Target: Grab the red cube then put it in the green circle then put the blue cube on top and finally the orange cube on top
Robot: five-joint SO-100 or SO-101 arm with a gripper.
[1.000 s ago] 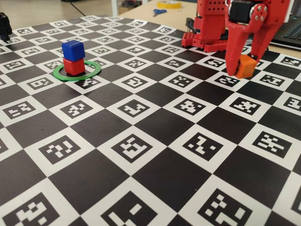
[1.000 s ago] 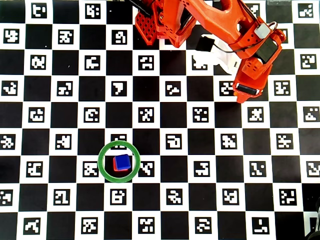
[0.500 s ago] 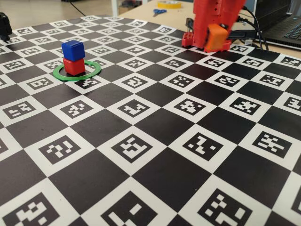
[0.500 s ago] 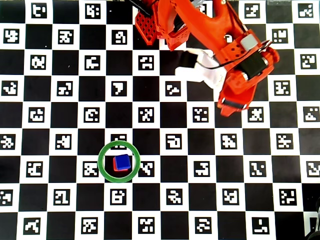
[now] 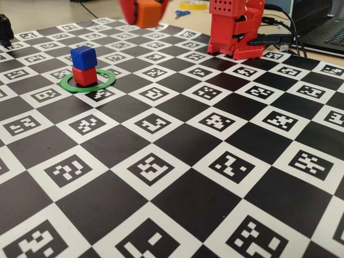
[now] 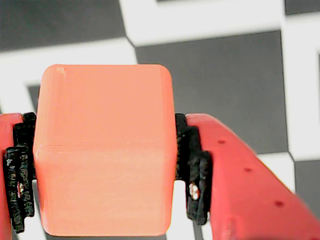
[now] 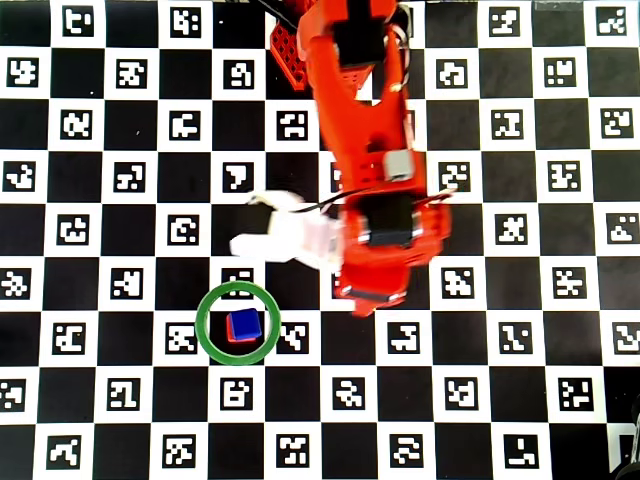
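The blue cube (image 5: 84, 57) sits on the red cube (image 5: 85, 76) inside the green circle (image 5: 110, 79) at the far left of the checkered board. From overhead, the blue cube (image 7: 243, 323) covers most of the red cube (image 7: 231, 334) within the green circle (image 7: 205, 322). My gripper (image 5: 146, 17) is shut on the orange cube (image 5: 149, 12) and holds it high above the board, to the right of and behind the stack. In the wrist view the orange cube (image 6: 105, 150) fills the space between the black pads of my gripper (image 6: 106, 172).
The red arm base (image 5: 234, 29) stands at the back of the board. A laptop (image 5: 325, 29) and cables lie at the back right. A black object (image 5: 5, 29) sits at the far left edge. From overhead, the arm (image 7: 365, 150) reaches over the middle of the board.
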